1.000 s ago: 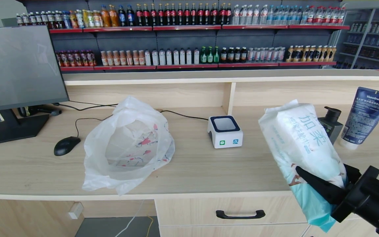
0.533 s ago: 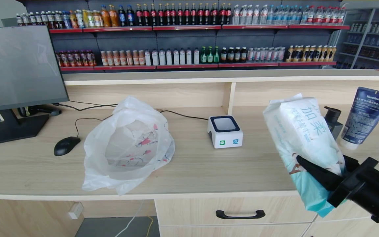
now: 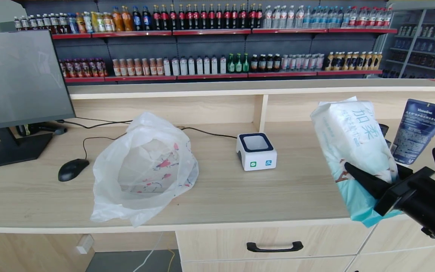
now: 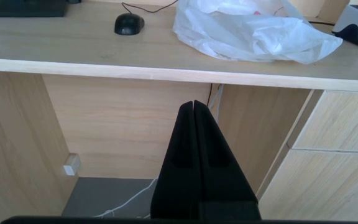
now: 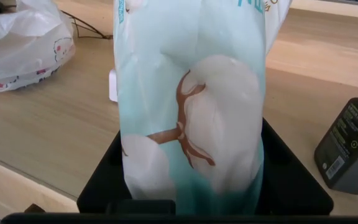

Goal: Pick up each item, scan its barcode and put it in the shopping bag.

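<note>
- I'm watching the right gripper (image 3: 374, 175) carrying the tissue pack (image 3: 353, 151) higher than a second ago, and the pack is standing steeper.
- Its fingers are clamping the pack's lower half from both sides.
- The pack is hanging over the counter's (image 3: 240, 196) near right edge, well right of the scanner (image 3: 256, 151). Its long axis is nearly upright, with the white top leaning left toward the shopping bag (image 3: 144, 170) and the teal end pointing down.
- The left gripper (image 4: 193, 106) is sitting in front of the counter edge, fingers pressed together, holding nothing.

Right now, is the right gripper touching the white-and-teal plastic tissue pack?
Touching. Head view shows the right gripper clamped around the tissue pack low down.
</note>
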{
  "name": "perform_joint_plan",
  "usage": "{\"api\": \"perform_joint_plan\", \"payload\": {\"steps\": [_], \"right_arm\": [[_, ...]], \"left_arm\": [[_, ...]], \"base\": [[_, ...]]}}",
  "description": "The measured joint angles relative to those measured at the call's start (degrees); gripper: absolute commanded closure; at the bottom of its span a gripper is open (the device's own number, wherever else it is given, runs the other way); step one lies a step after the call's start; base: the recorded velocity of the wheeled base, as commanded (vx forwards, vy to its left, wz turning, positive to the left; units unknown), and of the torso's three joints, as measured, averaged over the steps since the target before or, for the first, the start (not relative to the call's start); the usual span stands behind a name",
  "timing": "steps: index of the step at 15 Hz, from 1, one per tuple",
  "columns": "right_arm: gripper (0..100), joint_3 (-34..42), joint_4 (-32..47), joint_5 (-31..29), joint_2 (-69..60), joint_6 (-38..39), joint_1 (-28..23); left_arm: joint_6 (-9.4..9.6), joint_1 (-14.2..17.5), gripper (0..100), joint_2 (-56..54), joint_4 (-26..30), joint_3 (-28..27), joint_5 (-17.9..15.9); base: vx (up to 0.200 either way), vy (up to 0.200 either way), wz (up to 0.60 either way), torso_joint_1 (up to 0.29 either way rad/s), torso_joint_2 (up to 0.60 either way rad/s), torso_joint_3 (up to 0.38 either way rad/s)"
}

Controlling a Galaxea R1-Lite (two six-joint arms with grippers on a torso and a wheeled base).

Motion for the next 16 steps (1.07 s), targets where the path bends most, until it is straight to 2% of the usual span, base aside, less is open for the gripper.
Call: {"api": "perform_joint_plan", "payload": {"steps": [6,14,16], "right_arm": [[100,0.3,0.0,0.0,-0.4,-0.3,-0.1],[100,0.2,0.1,0.1,0.3,-1.1,-0.1],[100,0.0,0.0,0.1,0.7,-1.1,-0.2]], "left_arm": [[-0.51,0.0,100,0.0,0.0,0.0,0.1],[-0.38,0.0,100,0.0,0.0,0.0,0.1],[-0.33,0.0,100,0.0,0.0,0.0,0.1]], "base": [[0.000,0.200,0.00,0.004,0.00,0.002],[0.000,0.000,0.00,0.000,0.00,0.000],[0.200,0.000,0.00,0.000,0.00,0.002]]}}
